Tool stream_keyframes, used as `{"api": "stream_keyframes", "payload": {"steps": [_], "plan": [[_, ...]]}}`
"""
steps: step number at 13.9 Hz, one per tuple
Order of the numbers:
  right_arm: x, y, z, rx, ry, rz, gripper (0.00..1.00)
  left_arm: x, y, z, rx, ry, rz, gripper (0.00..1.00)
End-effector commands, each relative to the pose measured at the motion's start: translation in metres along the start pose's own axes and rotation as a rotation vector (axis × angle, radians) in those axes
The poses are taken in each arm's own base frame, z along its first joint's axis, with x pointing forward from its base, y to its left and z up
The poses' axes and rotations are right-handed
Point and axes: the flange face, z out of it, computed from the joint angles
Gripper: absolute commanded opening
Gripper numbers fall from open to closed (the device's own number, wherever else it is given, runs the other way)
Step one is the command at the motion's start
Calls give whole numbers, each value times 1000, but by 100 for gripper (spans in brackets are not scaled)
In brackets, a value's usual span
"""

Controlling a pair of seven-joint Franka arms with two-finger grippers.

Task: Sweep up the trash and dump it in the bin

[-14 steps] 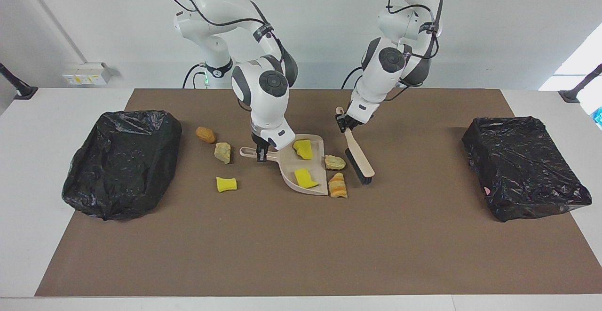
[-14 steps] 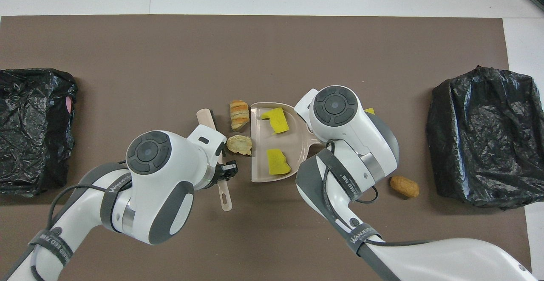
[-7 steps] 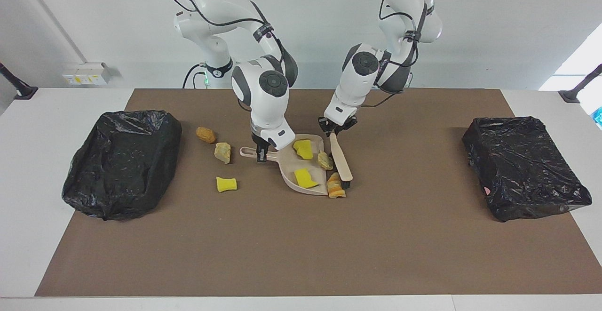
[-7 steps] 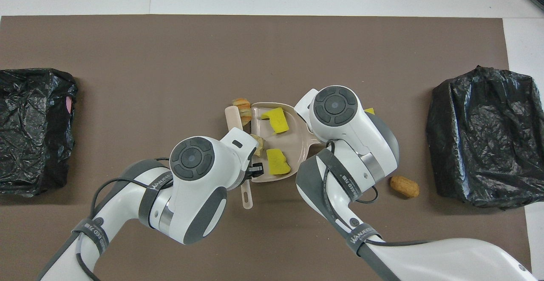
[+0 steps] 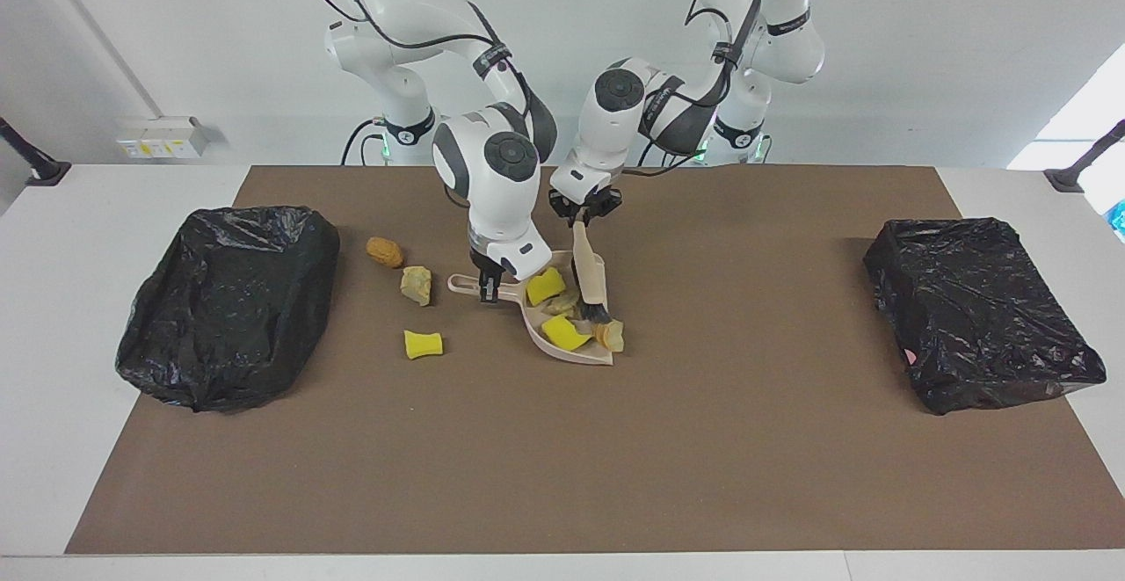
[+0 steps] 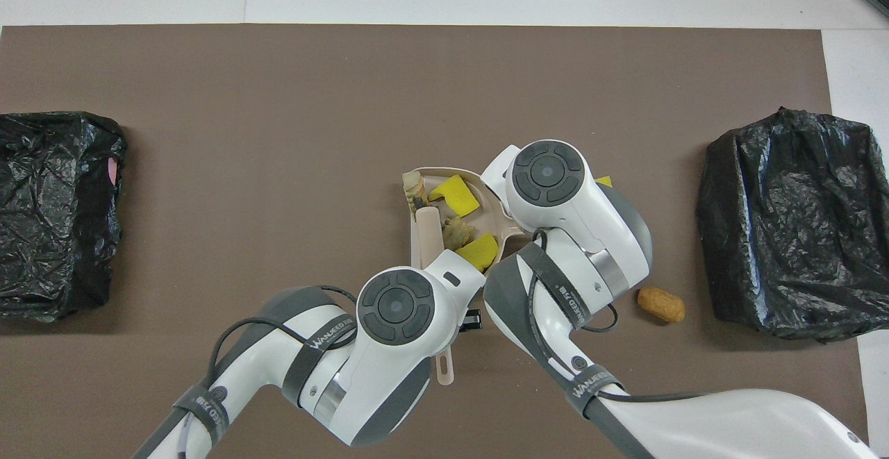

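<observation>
My right gripper (image 5: 489, 289) is shut on the handle of the beige dustpan (image 5: 580, 355), which rests on the brown mat. My left gripper (image 5: 584, 214) is shut on the handle of the beige brush (image 5: 590, 275); its dark bristles stand inside the pan. The trash in the pan is two yellow sponge pieces (image 5: 545, 286) (image 5: 562, 333), a pale lump (image 5: 562, 303) and a bread-like chunk (image 5: 610, 333). On the mat toward the right arm's end lie an orange-tan chunk (image 5: 384, 251), a rock-like lump (image 5: 416, 285) and a yellow sponge (image 5: 423, 344). In the overhead view both wrists hide the grippers; the pan (image 6: 444, 170) shows.
Two bins wrapped in black bags stand on the mat, one at the right arm's end (image 5: 228, 300) (image 6: 785, 223) and one at the left arm's end (image 5: 980, 308) (image 6: 55, 209). The brown mat (image 5: 562, 458) stretches out from the pan toward the table edge away from the robots.
My left arm has swept the brush toward the right arm's end, pushing the pale lump and the bread-like chunk into the dustpan. The right gripper and the pan have stayed put.
</observation>
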Motion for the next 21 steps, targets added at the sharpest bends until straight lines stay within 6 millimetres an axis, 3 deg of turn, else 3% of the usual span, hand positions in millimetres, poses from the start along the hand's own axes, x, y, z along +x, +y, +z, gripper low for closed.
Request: {"api": "stream_keyframes", "payload": {"steps": [1,4,6,9,11,13,16,21], "plan": [[-2,0,2,-21,5,27,0,7,-46,-67,-12,6,7,0],[-2,0,2,-20,4,27,0,37,-81,-72,-20,10,-13,0],[-2,0,2,-21,5,27,0,69,-111,-70,-37,31,-51,0],[-1,0,2,-21,5,26,0,110,-120,-28,-41,68,-91,0],[-1,0,2,-21,5,26,0,118,-119,-14,-15,75,-77,0],[-2,0,2,-21,5,27,0,119,-113,-4,48,78,-26,0],[-2,0,2,-21,5,27,0,103,-97,6,79,37,14,0],[-2,0,2,-21,5,27,0,35,-45,16,142,-53,91,0]]}}
